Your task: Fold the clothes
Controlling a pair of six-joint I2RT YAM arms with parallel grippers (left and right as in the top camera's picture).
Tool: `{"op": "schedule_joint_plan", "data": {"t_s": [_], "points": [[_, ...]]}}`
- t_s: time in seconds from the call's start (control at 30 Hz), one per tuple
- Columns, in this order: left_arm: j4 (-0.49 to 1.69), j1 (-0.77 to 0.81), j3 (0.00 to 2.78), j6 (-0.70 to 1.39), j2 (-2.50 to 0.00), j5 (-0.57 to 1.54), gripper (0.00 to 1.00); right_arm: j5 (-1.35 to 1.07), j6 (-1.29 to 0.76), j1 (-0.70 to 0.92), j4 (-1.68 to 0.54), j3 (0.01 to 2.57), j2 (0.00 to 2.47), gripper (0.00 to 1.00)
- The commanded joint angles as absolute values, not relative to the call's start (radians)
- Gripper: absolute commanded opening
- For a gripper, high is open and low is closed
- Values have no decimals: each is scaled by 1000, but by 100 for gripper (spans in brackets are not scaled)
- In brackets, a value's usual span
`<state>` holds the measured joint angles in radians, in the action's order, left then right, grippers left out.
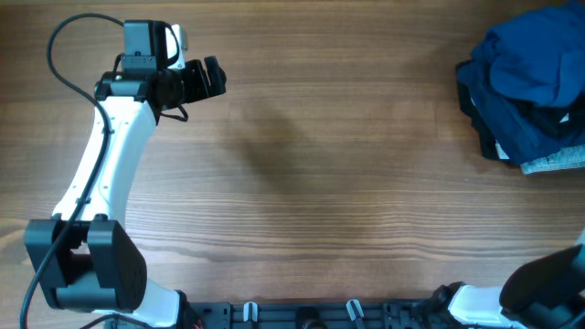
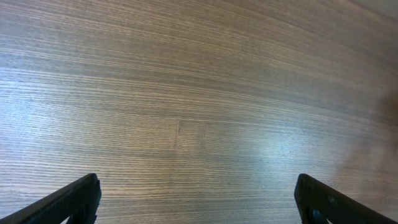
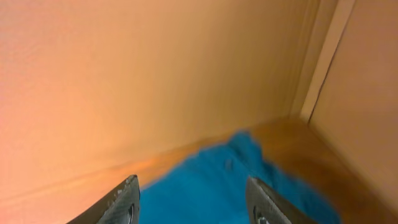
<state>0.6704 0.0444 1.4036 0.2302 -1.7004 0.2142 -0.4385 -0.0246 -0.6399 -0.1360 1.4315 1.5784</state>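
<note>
A medium-blue garment (image 1: 535,50) lies crumpled on top of a pile at the table's far right edge. My left gripper (image 1: 212,79) is at the far left of the table, far from the pile. In the left wrist view it is open and empty (image 2: 198,190) over bare wood. My right arm (image 1: 548,283) shows only at the bottom right corner of the overhead view, its fingers out of that view. In the right wrist view my right gripper (image 3: 193,193) is open above bright blue fabric (image 3: 217,165) lying in the corner of a tan-walled container.
Under the blue garment lie a dark navy garment (image 1: 507,123) and a grey piece of cloth (image 1: 556,162). Tan walls (image 3: 155,81) close in the right gripper on the far side and the right. The wooden table (image 1: 329,183) spans the middle.
</note>
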Motion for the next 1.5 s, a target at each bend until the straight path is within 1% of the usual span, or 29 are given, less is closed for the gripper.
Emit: {"op": "schedule_joint_plan", "data": {"t_s": [0.0,0.07,0.2,0.33,0.43,0.53,0.67,0.83,0.87,1.2,1.33,1.47], "points": [[667,60,1406,217,-1707,231,100,-157,26,-572,-33,1440,1652,55],[670,62,1406,217,-1707,231,100,-119,27,-562,10,1440,1691,58],[670,64,1406,217,-1707,231,100,-119,26,-566,65,1441,1824,64],[670,64,1406,217,-1707,231,100,-127,14,-566,78,1442,1979,69],[670,64,1406,217,-1707,231,100,-136,-31,-566,48,1442,2087,72],[670,64,1406,217,-1707,231,100,-155,-82,-567,4,1442,2169,80],[670,64,1406,217,-1708,231,100,-165,-80,-569,-17,1442,2170,89],[670,64,1406,217,-1708,231,100,-211,-80,-593,-43,1442,2043,94],[669,64,1406,217,-1708,231,100,-231,-80,-596,-44,1442,1998,100],[639,64,1406,217,-1708,231,100,-261,-79,-600,-177,1442,1478,99],[644,64,1406,217,-1705,231,100,-274,-82,-600,-318,1442,1294,100],[643,75,1406,216,-1673,230,100,-366,-81,-600,-456,1442,1146,100]]}}
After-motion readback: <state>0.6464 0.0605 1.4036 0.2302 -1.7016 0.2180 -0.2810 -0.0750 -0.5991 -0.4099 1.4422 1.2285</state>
